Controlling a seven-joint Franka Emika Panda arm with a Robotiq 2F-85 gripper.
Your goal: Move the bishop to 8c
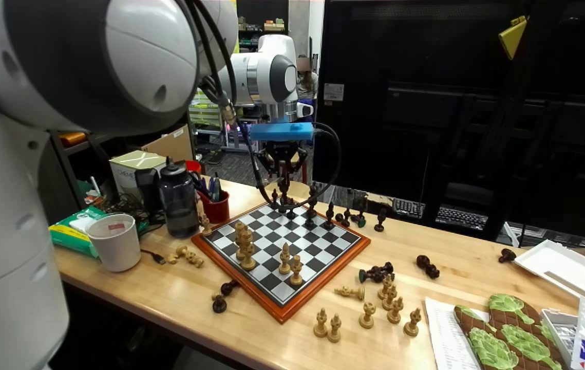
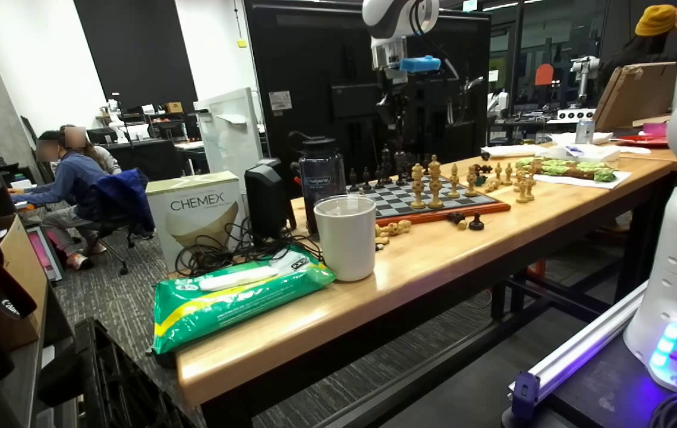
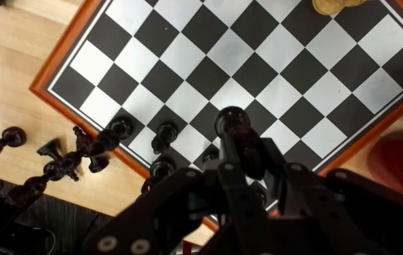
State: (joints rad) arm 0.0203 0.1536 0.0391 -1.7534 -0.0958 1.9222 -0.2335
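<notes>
The tool (image 3: 248, 154) grasps the bishop (image 3: 234, 122), a dark piece raised over the chessboard (image 3: 183, 53); standing dark pieces (image 3: 166, 132) crowd near it toward one edge; bare squares (image 3: 279, 90) leave room between it and the pale pieces (image 1: 285, 261); a red cup (image 1: 216, 209) stands just beside the wooden border (image 3: 61, 46); fallen dark pieces (image 1: 376, 274) lie near it on the worktop (image 1: 456, 244).
</notes>
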